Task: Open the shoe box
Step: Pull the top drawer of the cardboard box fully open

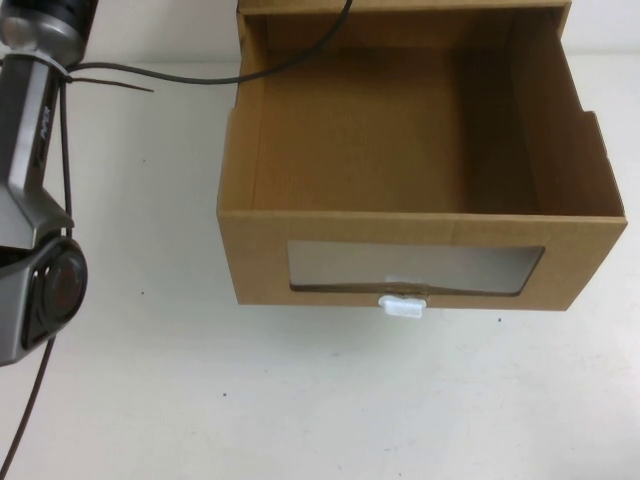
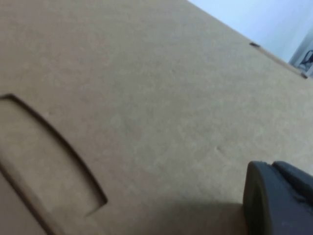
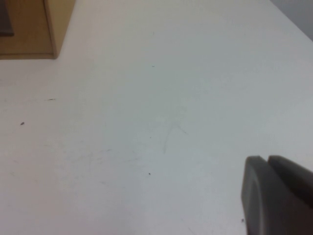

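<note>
The brown cardboard shoe box (image 1: 258,262) stands open at the middle of the high view, its bare inside showing. Its front wall has a clear window (image 1: 415,266) and a white tab (image 1: 403,304) below it. My left gripper (image 2: 271,166) is shut with nothing in it, close against a flat cardboard face (image 2: 146,98) that has a curved cut-out flap (image 2: 49,166). Over the white table, my right gripper (image 3: 268,159) is shut and holds nothing, well away from a box corner (image 3: 29,29). Neither gripper's fingers show in the high view.
The left arm's grey body (image 1: 35,200) fills the left edge of the high view. A black cable (image 1: 200,76) runs from it over the box's back left corner. White table (image 1: 320,400) lies in front of the box.
</note>
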Tool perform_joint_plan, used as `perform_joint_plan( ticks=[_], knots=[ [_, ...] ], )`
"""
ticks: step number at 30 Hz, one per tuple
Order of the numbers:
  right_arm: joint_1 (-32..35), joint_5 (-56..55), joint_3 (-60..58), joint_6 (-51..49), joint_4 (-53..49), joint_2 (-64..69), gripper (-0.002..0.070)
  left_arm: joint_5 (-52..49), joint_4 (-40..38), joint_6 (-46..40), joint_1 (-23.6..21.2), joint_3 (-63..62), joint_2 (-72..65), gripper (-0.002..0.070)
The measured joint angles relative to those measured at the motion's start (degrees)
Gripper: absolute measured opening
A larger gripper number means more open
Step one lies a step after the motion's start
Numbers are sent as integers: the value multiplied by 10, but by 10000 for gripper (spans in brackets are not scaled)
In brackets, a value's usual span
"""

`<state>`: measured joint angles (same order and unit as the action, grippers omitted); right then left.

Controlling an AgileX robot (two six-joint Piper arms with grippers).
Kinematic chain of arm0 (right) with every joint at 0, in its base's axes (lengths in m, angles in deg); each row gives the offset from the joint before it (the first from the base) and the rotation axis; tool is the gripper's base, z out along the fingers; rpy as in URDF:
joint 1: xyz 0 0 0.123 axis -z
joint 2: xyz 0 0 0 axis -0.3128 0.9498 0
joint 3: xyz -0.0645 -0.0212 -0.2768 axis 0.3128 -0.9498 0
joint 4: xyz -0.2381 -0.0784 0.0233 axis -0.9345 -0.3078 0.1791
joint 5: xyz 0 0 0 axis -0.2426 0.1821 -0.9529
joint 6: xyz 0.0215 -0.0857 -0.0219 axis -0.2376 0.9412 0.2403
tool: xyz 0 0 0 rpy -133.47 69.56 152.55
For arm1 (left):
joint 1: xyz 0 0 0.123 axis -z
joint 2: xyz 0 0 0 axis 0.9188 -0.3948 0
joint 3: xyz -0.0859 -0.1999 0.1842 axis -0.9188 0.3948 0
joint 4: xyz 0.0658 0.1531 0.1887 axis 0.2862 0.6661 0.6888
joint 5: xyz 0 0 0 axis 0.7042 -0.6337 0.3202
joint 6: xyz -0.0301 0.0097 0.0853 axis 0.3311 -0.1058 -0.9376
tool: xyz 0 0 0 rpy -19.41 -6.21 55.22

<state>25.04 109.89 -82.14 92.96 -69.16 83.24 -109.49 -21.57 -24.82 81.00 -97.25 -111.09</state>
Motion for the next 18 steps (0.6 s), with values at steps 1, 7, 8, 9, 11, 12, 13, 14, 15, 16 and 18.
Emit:
perform_joint_plan(
  ticks=[1,7,8,9,11,12,13,14,15,16,18],
  knots=[
    [0,0,0,0,0,0,-18,-6,9,3,0,0,4,-6],
    [0,0,0,0,0,0,-18,-31,59,13,0,0,41,-6],
    [0,0,0,0,0,0,-18,-32,67,13,0,0,50,-6],
    [0,0,0,0,0,0,-18,-32,76,14,0,0,61,-6],
    [0,0,0,0,0,0,-18,-32,92,15,0,0,84,-6],
    [0,0,0,0,0,0,-18,-34,103,15,0,0,96,-6],
    [0,0,0,0,0,0,-18,-38,116,16,0,0,109,-6],
    [0,0,0,0,0,0,-18,-45,128,21,0,0,123,-6],
    [0,0,0,0,0,0,-18,-55,146,28,0,0,136,-6],
    [0,0,0,0,0,0,-18,-66,168,40,0,0,151,-6],
    [0,0,0,0,0,0,-18,-93,214,70,0,0,180,-6]
  ],
)
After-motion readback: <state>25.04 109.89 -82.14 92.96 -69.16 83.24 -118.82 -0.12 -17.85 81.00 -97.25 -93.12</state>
